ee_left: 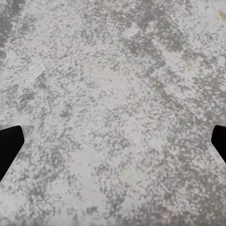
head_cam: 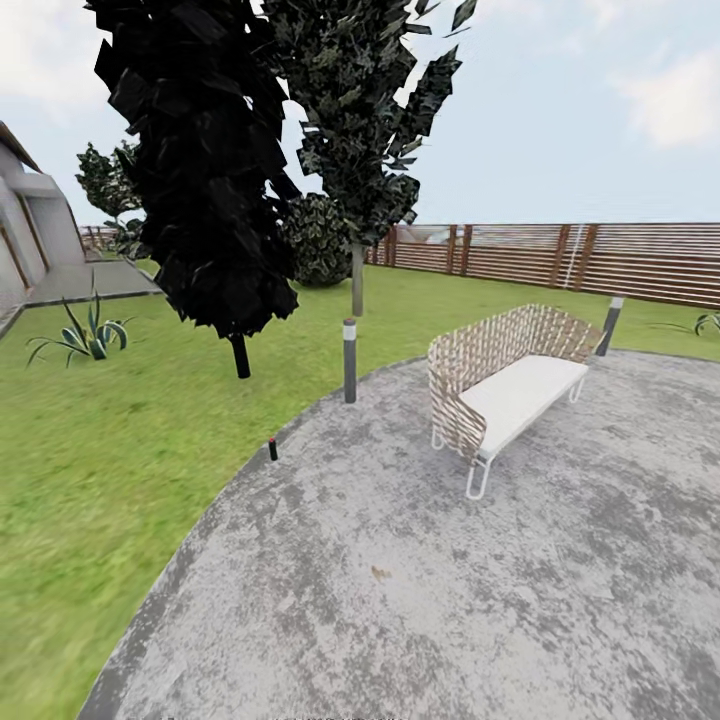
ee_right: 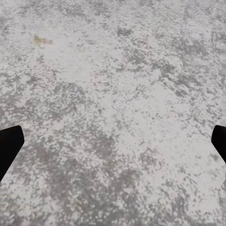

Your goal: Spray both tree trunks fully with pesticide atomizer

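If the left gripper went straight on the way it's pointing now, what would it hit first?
Most likely the bare grey stone paving: nothing else lies between the open left gripper's fingers.

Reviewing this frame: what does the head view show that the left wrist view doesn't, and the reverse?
The head view alone takes in the pesticide atomizer at the paving's curved edge, a bollard light, the wicker bench, lawn and fence. The left wrist view alone has the left end effector, its dark fingertips spread wide apart, holding nothing. Both share the mottled grey stone floor.
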You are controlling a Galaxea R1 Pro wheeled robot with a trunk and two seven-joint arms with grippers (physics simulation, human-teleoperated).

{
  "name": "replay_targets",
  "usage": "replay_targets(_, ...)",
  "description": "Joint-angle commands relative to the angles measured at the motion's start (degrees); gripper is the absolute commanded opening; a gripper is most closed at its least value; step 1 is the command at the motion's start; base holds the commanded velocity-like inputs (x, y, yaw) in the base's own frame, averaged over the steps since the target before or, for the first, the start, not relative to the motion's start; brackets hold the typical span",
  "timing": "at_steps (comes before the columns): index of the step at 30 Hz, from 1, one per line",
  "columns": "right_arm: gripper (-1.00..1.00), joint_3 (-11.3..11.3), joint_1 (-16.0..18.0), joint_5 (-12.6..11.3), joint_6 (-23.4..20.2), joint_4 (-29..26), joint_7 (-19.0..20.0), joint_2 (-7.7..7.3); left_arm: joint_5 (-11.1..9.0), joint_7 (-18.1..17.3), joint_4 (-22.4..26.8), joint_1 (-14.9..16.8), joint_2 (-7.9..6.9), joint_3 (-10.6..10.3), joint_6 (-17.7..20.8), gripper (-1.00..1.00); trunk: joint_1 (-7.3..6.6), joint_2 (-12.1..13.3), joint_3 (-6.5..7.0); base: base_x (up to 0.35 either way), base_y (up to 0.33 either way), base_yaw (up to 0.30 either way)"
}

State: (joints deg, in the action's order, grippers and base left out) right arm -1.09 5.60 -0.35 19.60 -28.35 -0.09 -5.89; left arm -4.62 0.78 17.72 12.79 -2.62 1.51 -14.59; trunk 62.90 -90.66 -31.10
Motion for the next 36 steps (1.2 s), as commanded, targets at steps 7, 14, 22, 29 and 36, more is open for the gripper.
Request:
replay_targets(7,1.0,0.03,0.02,-0.04,0.18,-0.04,0.0,0.0,-0.5,-0.12,-0.03,0.05,0.01,-0.1,-0.17,1.0,1.54,-2.85,-1.56,0.0,0.0,0.095)
replay_targets(14,1.0,0.04,0.02,0.0,0.19,0.03,0.07,-0.07,-0.48,-0.01,0.11,0.05,0.0,-0.1,-0.16,1.0,3.08,-5.66,-2.83,0.0,0.0,0.005)
replay_targets(22,1.0,0.02,0.02,0.07,0.17,0.05,0.19,-0.08,-0.4,0.01,0.31,0.05,-0.02,-0.1,-0.01,1.0,4.83,-8.87,-4.27,0.0,0.0,0.0)
replay_targets(29,1.0,0.17,0.02,0.01,0.21,-0.01,0.25,-0.08,-0.41,0.09,0.48,0.11,-0.33,-0.1,0.21,1.0,6.37,-11.67,-5.52,0.0,0.0,0.0)
replay_targets(36,1.0,0.06,0.02,-0.07,0.33,-0.17,0.01,-0.08,-0.48,-0.07,0.03,0.05,-0.33,-0.21,-0.07,1.0,7.91,-14.48,-6.78,0.0,0.0,0.0)
